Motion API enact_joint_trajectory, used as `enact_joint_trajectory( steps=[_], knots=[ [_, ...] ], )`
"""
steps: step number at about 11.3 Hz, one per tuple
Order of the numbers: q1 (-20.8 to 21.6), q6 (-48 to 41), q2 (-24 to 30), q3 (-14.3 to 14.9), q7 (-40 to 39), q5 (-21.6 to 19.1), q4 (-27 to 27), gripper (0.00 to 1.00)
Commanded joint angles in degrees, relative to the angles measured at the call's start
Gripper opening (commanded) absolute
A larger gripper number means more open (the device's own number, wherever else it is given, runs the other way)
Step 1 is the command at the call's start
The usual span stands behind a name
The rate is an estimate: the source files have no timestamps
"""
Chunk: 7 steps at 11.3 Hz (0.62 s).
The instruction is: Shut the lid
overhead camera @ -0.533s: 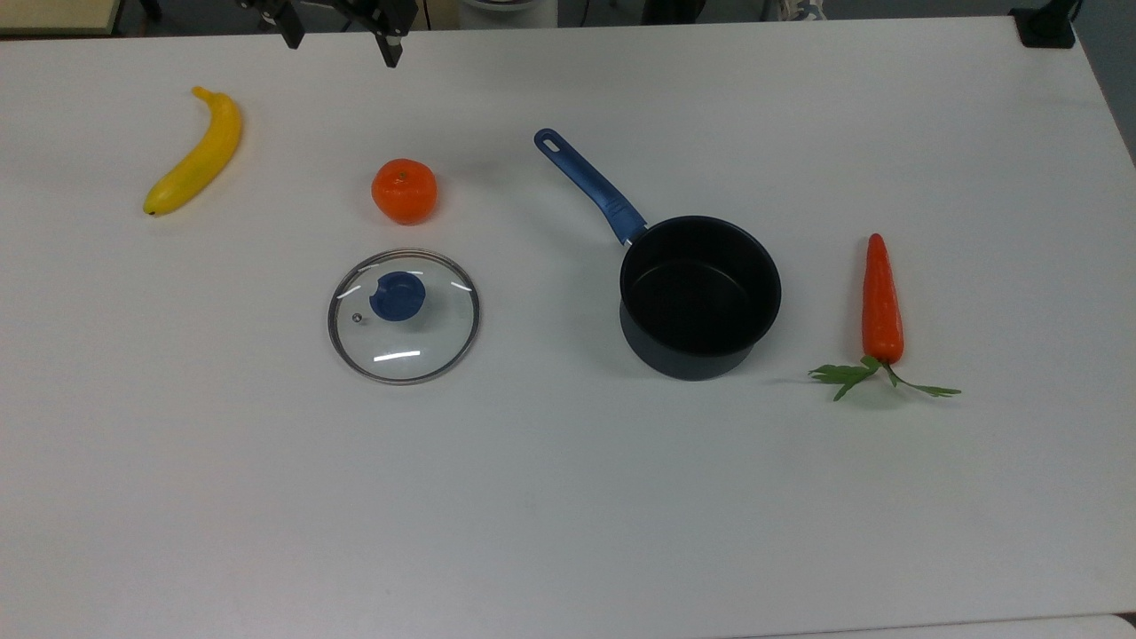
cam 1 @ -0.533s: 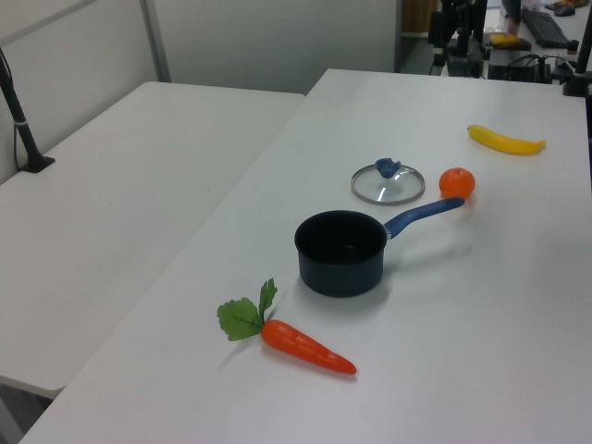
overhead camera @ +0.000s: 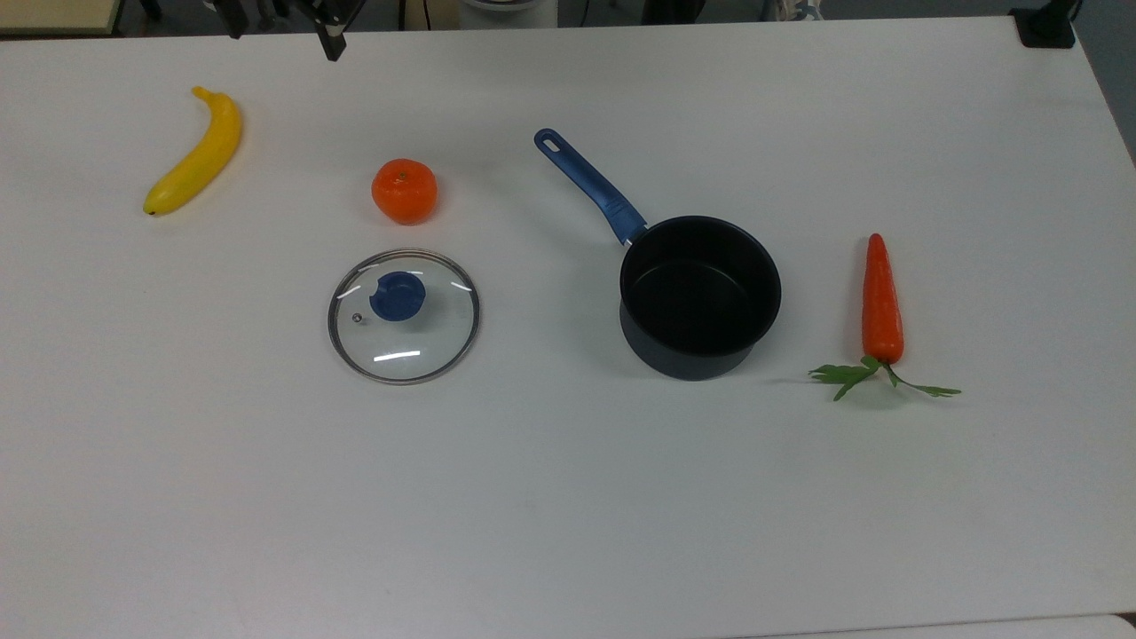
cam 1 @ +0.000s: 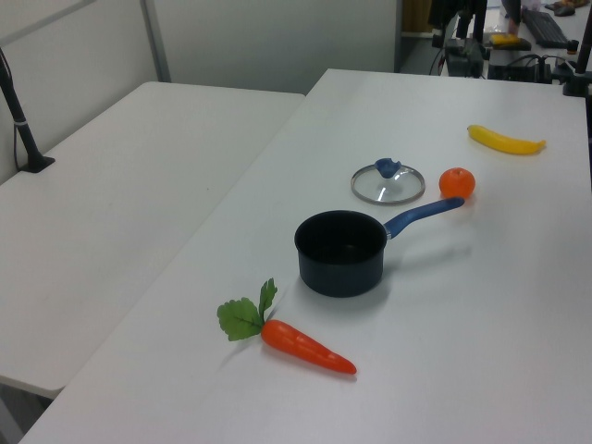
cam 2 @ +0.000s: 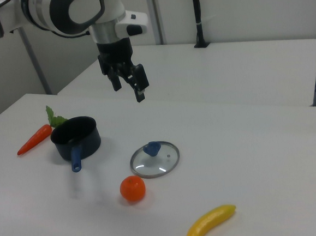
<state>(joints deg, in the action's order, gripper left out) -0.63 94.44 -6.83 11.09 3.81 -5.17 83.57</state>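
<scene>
My end effector [cam 2: 127, 85] has slid along the surface's [overhead camera: 568, 515] far edge toward the top view's left, fingers spread and holding nothing. The lid [overhead camera: 404, 315] lies flat mid-surface, well apart from the pot [overhead camera: 699, 297], so pickup isn't started.

No legible text, label or number anywhere.
</scene>
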Motion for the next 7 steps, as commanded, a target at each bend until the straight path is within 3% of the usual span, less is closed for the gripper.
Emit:
enact_joint_trajectory(
  steps=[1, 7],
  knots=[
    [0.27, 0.56, 0.68, -0.19, -0.74, -0.28, 0.45, 1.0],
    [-0.17, 0.21, 0.94, -0.02, -0.74, -0.55, 0.45, 1.0]
  ],
)
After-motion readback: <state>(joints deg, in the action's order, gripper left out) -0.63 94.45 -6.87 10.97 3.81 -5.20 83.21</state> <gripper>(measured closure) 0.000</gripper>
